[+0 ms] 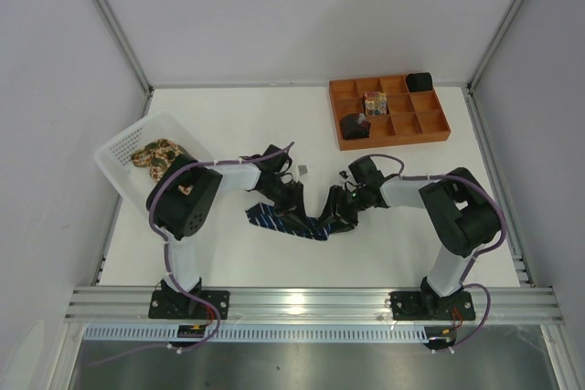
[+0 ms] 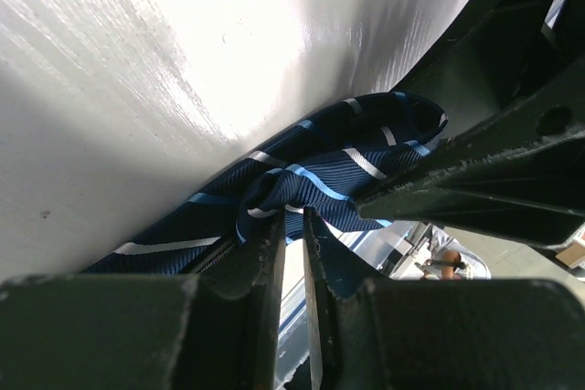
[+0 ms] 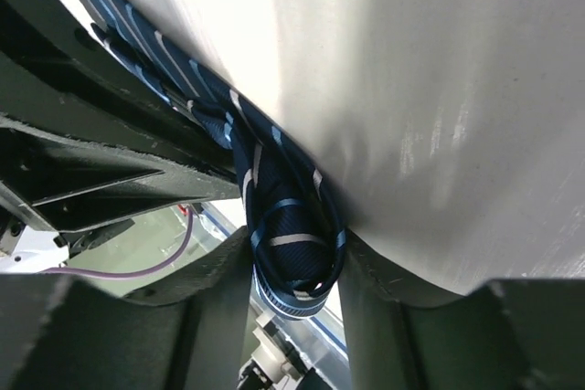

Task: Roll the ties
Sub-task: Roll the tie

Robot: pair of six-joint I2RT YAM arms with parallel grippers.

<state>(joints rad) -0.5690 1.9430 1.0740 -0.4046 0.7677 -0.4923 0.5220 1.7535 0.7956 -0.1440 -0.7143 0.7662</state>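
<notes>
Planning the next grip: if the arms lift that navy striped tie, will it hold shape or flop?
Probably floppy: the navy striped tie bunches into soft folds inside the right gripper. Likely light: thin fabric. The coil may unroll if released.

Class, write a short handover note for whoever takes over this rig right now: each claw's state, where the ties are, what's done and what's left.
Left claw: nearly closed, tips pinching a fold of the navy tie.
Right claw: partly open, closing on a looped end of the same tie.
The navy tie lies on the table between the arms, mostly unrolled. The floral tie sits bunched in the white basket. Three small bundles occupy the orange tray.
Done: rolling of the navy tie barely begun.
To do: finish it, then roll the floral tie.
</notes>
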